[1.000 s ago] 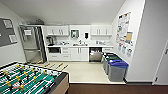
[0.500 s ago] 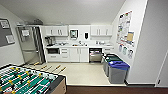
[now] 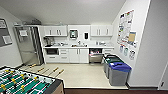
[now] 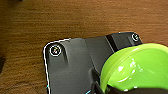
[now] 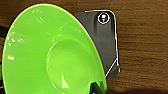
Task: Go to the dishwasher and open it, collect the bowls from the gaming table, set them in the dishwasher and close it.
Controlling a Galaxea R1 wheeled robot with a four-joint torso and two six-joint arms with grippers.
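Observation:
The dishwasher (image 3: 95,58) sits under the far kitchen counter, right of the white cabinets, with a dark opening above its steel panel. In the left wrist view a bright green bowl (image 4: 140,67) hangs close over the wood floor, and my left gripper (image 4: 110,88) is shut on its rim. In the right wrist view a bright green bowl (image 5: 50,55) is held the same way by my right gripper (image 5: 97,88), a dark finger over its edge. The gaming table is at the near left.
A foosball table (image 3: 22,83) with a green field stands at the near left. Grey bins with blue and green lids (image 3: 117,71) line the right wall. A steel fridge (image 3: 28,46) stands at the far left. Pale floor (image 3: 80,75) runs up to the counter.
The whole head view has shifted: the kitchen looks a little nearer and the foosball table has slid lower in the picture. The bowls stay in the grippers.

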